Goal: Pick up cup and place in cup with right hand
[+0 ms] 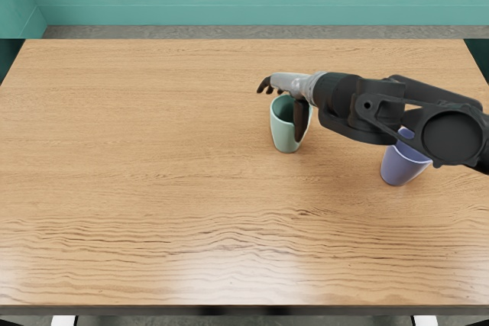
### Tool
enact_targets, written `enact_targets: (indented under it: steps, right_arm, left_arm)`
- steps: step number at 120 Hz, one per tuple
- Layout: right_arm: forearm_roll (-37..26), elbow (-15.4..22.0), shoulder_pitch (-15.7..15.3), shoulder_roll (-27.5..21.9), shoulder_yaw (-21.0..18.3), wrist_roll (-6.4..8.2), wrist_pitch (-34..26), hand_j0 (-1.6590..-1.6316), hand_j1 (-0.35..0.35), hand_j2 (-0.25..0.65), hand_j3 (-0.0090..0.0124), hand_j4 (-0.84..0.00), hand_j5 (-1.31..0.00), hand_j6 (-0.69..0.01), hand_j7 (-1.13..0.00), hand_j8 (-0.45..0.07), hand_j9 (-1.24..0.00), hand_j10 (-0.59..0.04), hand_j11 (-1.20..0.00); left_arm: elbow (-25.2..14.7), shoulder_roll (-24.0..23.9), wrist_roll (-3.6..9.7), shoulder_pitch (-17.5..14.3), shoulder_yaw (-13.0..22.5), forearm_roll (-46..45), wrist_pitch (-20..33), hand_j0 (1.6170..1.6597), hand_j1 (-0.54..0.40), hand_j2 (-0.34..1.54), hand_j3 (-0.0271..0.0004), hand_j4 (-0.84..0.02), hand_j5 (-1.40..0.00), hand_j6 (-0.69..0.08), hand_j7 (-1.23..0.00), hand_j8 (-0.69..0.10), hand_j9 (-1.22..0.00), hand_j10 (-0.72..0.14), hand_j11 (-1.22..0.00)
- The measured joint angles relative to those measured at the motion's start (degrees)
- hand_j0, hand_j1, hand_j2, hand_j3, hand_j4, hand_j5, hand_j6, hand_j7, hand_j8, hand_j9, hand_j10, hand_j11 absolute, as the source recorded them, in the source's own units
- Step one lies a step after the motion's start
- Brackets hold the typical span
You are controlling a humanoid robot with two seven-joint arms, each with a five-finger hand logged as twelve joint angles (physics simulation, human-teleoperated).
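A: Where do we stand, then? Two cups on the counter (153, 158), and neither is inside the other!

B: Right, the nesting is all to play for. The green cup (283, 131) stands upright under the right hand (293, 84), and the blue cup (400, 166) is over to the right, partly hidden by the arm (452, 137).

A: So which one goes for the ride?

B: My call is green, with blue to receive it, judging by where the hand is. The reach looks nearly made; the grasp, the lift, the carry across and the drop into blue all remain.

A: Talk me through the fingers (264, 85)!

B: Extended, with a slight bend at the tips, reaching past the green cup's rim on the far side. The thumb (302, 121) hangs down on the near side, in front of the cup's wall.

A: Any grip there?

B: None that I can see! They're spread, not wrapped round it. Whether the thumb is touching that wall, I can't tell; it overlaps the cup from up here.

A: And the green cup's base?

B: Down on the counter, well apart from blue. I'd say closing thumb and fingers on it comes next.
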Motion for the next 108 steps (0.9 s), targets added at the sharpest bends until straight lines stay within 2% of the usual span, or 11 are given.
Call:
enact_targets:
  steps: [14, 38, 57, 83, 95, 96, 100, 101, 108]
  right_arm:
    - [-0.02, 0.03, -0.26, 0.11, 0.09, 0.00, -0.65, -1.6581, 0.025, -0.017, 0.0000, -0.270, -0.35, -0.272, -0.35, -0.271, -0.35, -0.270, -0.35]
    - [0.61, -0.05, -0.51, -0.03, 0.37, -0.02, -1.10, -1.6567, 0.026, -0.047, 0.0000, -0.320, -0.43, -0.327, -0.42, -0.324, -0.43, -0.323, -0.43]
    - [0.99, 0.38, -0.58, -0.43, 0.75, 0.01, -1.73, -1.6577, 0.045, 0.018, 0.0000, -0.341, -0.45, -0.345, -0.45, -0.335, -0.45, -0.342, -0.45]
    - [3.01, 2.12, -0.54, -2.35, 2.34, 0.01, -1.76, -1.6579, 0.049, 0.014, 0.0000, -0.350, -0.46, -0.353, -0.46, -0.337, -0.46, -0.351, -0.46]
    - [4.05, 4.49, -0.47, -4.54, 3.22, 0.00, -1.57, -1.6579, 0.057, -0.012, 0.0000, -0.351, -0.47, -0.354, -0.46, -0.347, -0.46, -0.353, -0.46]
    - [4.15, 4.77, -0.47, -4.77, 3.30, 0.00, -1.56, -1.6579, 0.052, 0.010, 0.0000, -0.351, -0.47, -0.355, -0.46, -0.347, -0.46, -0.353, -0.46]
    - [4.59, 5.92, -0.44, -5.68, 3.65, 0.00, -1.54, -1.6579, 0.057, -0.002, 0.0000, -0.352, -0.47, -0.355, -0.46, -0.349, -0.46, -0.354, -0.46]
    - [4.70, 6.21, -0.43, -5.93, 3.73, 0.01, -1.54, -1.6581, 0.056, 0.025, 0.0000, -0.353, -0.47, -0.356, -0.46, -0.350, -0.46, -0.355, -0.46]
    - [5.27, 8.14, -0.41, -7.53, 4.17, 0.01, -1.50, -1.6581, 0.065, 0.037, 0.0000, -0.362, -0.48, -0.364, -0.47, -0.346, -0.47, -0.364, -0.47]
  left_arm:
    - [0.00, 0.00, 0.00, 0.00, -0.01, 0.00, 0.00, 1.6581, 0.349, 0.00, 0.0000, 0.000, 0.00, 0.000, 0.00, 0.000, 0.00, 0.000, 0.00]
    - [0.00, 0.00, 0.00, 0.00, -0.03, 0.00, 0.00, 1.6581, 0.349, 0.00, 0.0000, 0.000, 0.00, 0.000, 0.00, 0.000, 0.00, 0.000, 0.00]
    - [0.00, 0.00, 0.00, 0.00, -0.02, 0.00, 0.00, 1.6581, 0.349, 0.00, 0.0000, 0.000, 0.00, 0.000, 0.00, 0.000, 0.00, 0.000, 0.00]
    - [0.00, 0.00, 0.00, 0.00, -0.01, 0.00, 0.00, 1.6581, 0.349, 0.00, 0.0000, 0.000, 0.00, 0.000, 0.00, 0.000, 0.00, 0.000, 0.00]
    - [0.00, 0.00, 0.00, 0.00, -0.02, 0.00, 0.00, 1.6581, 0.349, 0.00, 0.0000, 0.000, 0.00, 0.000, 0.00, 0.000, 0.00, 0.000, 0.00]
    - [0.00, 0.00, 0.00, 0.00, -0.02, 0.00, 0.00, 1.6581, 0.349, 0.00, 0.0000, 0.000, 0.00, 0.000, 0.00, 0.000, 0.00, 0.000, 0.00]
    - [0.00, 0.00, 0.00, 0.00, -0.01, 0.00, 0.00, 1.6581, 0.349, 0.00, 0.0000, 0.000, 0.00, 0.000, 0.00, 0.000, 0.00, 0.000, 0.00]
    - [0.00, 0.00, 0.00, 0.00, -0.01, 0.00, 0.00, 1.6581, 0.349, 0.00, 0.0000, 0.000, 0.00, 0.000, 0.00, 0.000, 0.00, 0.000, 0.00]
    - [0.00, 0.00, 0.00, 0.00, 0.00, 0.00, 0.00, 1.6581, 0.349, 0.00, 0.0000, 0.000, 0.00, 0.000, 0.00, 0.000, 0.00, 0.000, 0.00]
